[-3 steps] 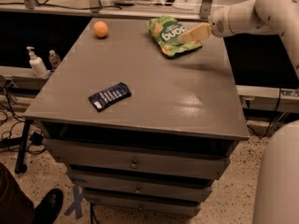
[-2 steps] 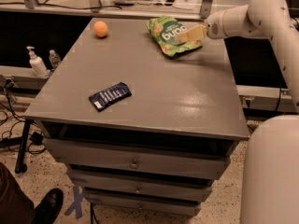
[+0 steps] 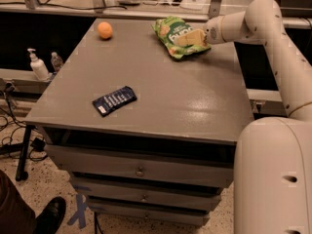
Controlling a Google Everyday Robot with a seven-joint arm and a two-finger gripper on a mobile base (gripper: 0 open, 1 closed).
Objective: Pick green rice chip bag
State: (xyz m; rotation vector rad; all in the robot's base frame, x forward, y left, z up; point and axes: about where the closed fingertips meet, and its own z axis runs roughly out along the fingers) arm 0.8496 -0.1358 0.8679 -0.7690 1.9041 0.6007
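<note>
The green rice chip bag (image 3: pixel 174 34) lies at the far right of the grey table top (image 3: pixel 161 91). It is bright green with white lettering and tan chip pictures. My gripper (image 3: pixel 193 37) reaches in from the right on the white arm (image 3: pixel 253 21). It rests on the right half of the bag and covers that part of it. The bag still looks to be lying on the table.
An orange (image 3: pixel 105 30) sits at the far left of the table. A small dark blue flat packet (image 3: pixel 114 100) lies near the front left. Drawers (image 3: pixel 140 171) are below the top. A soap dispenser (image 3: pixel 37 65) and a person's shoe (image 3: pixel 50 215) are at the left.
My gripper has slid a little to the left, further onto the bag, and the arm's elbow has swung left. The bag, orange and packet have not moved.
</note>
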